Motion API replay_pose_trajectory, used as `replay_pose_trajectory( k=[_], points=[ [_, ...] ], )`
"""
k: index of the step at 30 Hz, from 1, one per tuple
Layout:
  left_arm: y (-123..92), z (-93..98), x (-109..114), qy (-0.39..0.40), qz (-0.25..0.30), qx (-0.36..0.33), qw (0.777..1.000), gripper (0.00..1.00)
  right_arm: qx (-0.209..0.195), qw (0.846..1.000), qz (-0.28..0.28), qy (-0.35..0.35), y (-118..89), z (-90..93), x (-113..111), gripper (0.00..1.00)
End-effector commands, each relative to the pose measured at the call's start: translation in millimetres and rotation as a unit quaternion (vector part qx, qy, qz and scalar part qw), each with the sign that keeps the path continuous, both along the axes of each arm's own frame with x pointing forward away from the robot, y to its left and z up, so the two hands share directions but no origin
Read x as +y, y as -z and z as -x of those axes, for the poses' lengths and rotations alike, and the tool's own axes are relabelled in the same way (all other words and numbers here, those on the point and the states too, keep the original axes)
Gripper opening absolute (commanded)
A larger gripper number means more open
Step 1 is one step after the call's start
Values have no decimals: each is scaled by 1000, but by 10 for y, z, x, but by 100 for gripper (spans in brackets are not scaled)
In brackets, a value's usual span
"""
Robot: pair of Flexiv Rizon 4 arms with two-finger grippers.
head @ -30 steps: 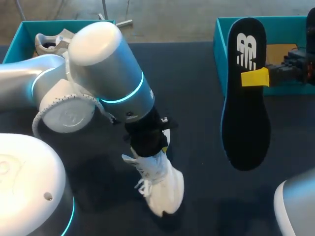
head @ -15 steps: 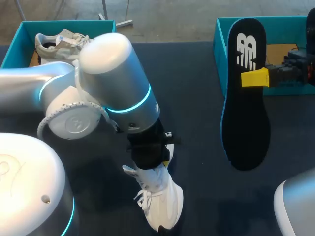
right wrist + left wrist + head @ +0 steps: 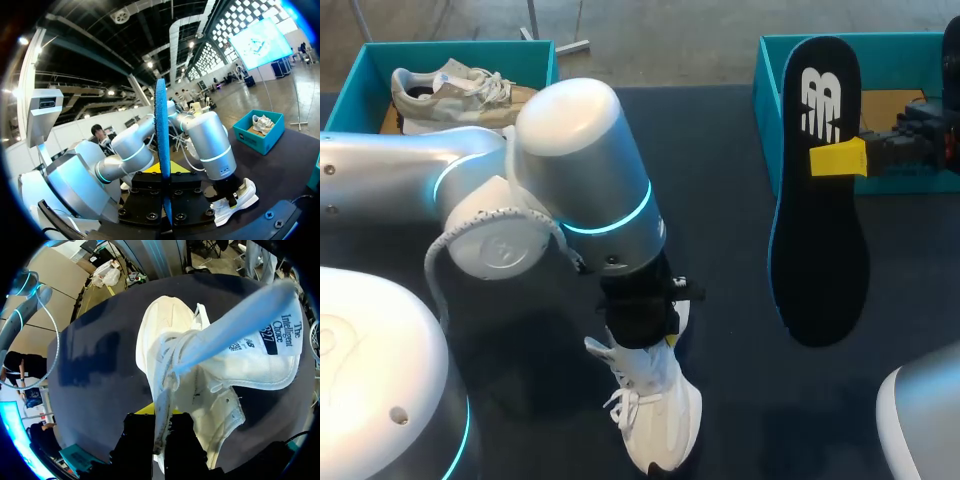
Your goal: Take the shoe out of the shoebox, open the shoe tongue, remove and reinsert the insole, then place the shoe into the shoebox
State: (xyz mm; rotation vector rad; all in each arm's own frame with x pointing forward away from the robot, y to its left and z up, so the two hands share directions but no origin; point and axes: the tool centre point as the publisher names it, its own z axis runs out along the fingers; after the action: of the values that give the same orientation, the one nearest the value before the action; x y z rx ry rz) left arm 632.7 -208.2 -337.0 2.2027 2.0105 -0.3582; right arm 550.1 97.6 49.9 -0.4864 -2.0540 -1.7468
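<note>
The left end effector (image 3: 661, 337) pinches the shoe (image 3: 660, 418), apparently by its collar, at lower centre of the frame. The right end effector (image 3: 840, 158) clamps the insole (image 3: 820, 250) at upper right.

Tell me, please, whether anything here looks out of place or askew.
The insole is out of its shoe, held up in the air, clamped in the right gripper. The white shoe hangs just above the table, tongue pulled wide, gripped by the left gripper.
</note>
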Motion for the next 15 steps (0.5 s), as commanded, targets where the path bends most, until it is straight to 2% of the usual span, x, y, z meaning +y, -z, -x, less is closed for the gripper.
replay_pose_trajectory(
  k=[1, 15],
  points=[
    [89, -30, -119, -2, -13, 5, 1000, 0, 1, 1000, 3, -4, -15, -49, 26, 0],
    [193, -80, -213, -22, -33, 14, 999, 0, 1, 1000, 3, -4, -15, -49, 26, 0]
  ],
)
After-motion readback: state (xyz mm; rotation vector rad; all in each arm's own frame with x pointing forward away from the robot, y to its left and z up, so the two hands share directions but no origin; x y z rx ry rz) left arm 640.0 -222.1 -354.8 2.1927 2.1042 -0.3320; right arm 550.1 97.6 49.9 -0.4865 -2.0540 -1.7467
